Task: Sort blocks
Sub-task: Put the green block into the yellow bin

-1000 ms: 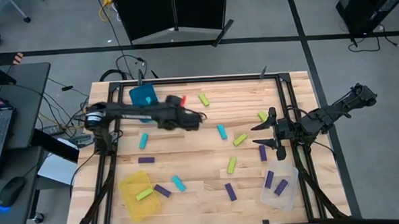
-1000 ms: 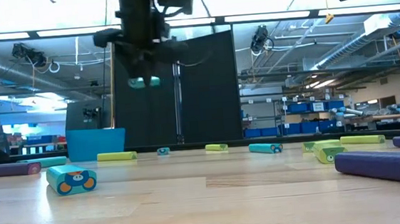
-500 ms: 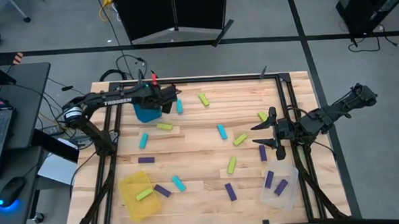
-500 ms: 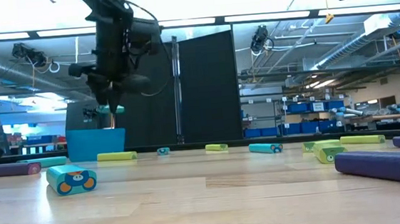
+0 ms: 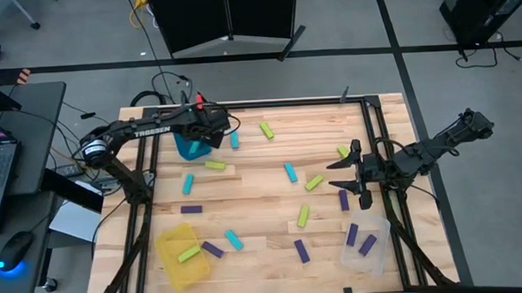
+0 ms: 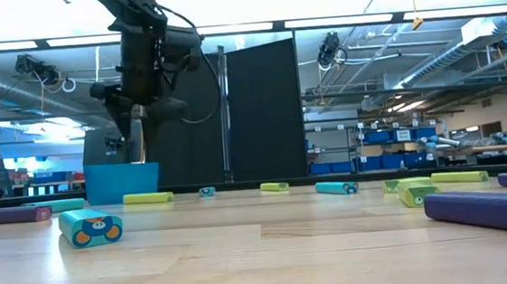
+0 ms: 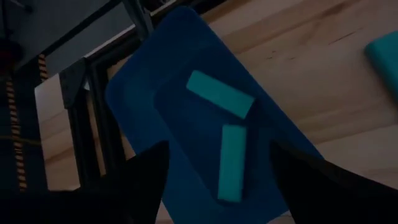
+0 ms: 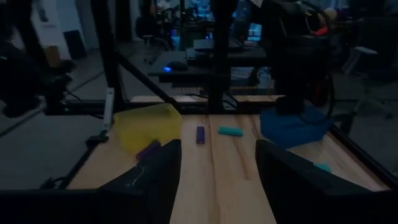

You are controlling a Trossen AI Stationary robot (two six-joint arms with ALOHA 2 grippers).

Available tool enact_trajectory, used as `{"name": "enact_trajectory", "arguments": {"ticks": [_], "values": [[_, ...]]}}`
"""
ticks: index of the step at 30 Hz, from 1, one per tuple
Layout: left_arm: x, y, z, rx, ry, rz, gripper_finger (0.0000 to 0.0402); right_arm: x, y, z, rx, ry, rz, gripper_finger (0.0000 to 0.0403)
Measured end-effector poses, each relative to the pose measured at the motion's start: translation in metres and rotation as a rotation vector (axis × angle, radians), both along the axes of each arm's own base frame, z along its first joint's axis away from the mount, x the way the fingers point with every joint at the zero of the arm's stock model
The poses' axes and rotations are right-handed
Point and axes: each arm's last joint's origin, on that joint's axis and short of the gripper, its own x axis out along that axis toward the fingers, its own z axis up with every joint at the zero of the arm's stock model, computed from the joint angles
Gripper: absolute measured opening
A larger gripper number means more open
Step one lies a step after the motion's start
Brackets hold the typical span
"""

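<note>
Left gripper (image 5: 209, 131) over the teal bin (image 5: 189, 150) at the table's far left corner, jaws wide apart, holding nothing; two cyan blocks (image 7: 219, 93) lie in the bin. Right gripper (image 5: 340, 172) waits near the right edge, jaws apart, empty. Other blocks (image 5: 305, 216) scattered across the table (image 5: 263, 191).

my left arm reaches along the table's far edge, its left claw (image 5: 209, 131) pointing down with fingers parted and empty. my right arm waits at the right edge, right claw (image 5: 343, 176) spread open.
</note>
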Motion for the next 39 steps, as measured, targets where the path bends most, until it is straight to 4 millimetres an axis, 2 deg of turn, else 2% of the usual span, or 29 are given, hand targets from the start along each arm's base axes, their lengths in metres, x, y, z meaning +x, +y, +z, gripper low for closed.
{"name": "enact_trajectory", "arguments": {"ticks": [6,10,13,16,19,25,28,33,39], "values": [[0.002,-0.014,0.02,0.104,-0.079,-0.083,0.0278,0.02,-0.008,-0.011,0.048,0.062,-0.156,0.0217],[0.004,-0.034,0.044,0.196,-0.23,-0.164,0.0271,0.041,-0.021,-0.028,0.107,0.157,-0.239,0.0217],[0.007,-0.053,0.057,0.225,-0.32,-0.255,0.0268,0.057,-0.029,-0.045,0.166,0.26,-0.232,0.0216],[0.007,-0.072,0.064,0.231,-0.346,-0.347,0.0268,0.07,-0.031,-0.062,0.157,0.36,-0.179,0.0216],[0.006,-0.092,0.07,0.246,-0.352,-0.437,0.0268,0.08,-0.028,-0.075,0.055,0.466,-0.105,0.0217],[-0.002,-0.128,0.084,0.307,-0.405,-0.566,0.0268,0.097,-0.033,-0.08,-0.061,0.782,-0.048,0.0217],[-0.005,-0.145,0.087,0.32,-0.428,-0.622,0.0268,0.112,-0.032,-0.082,-0.061,0.843,0.102,0.0217],[-0.009,-0.166,0.088,0.34,-0.454,-0.668,0.0268,0.129,-0.014,-0.087,-0.2,0.919,0.315,0.0217],[-0.013,-0.179,0.088,0.369,-0.479,-0.667,0.0268,0.141,0.012,-0.101,-0.35,0.97,0.457,0.0228]]}}
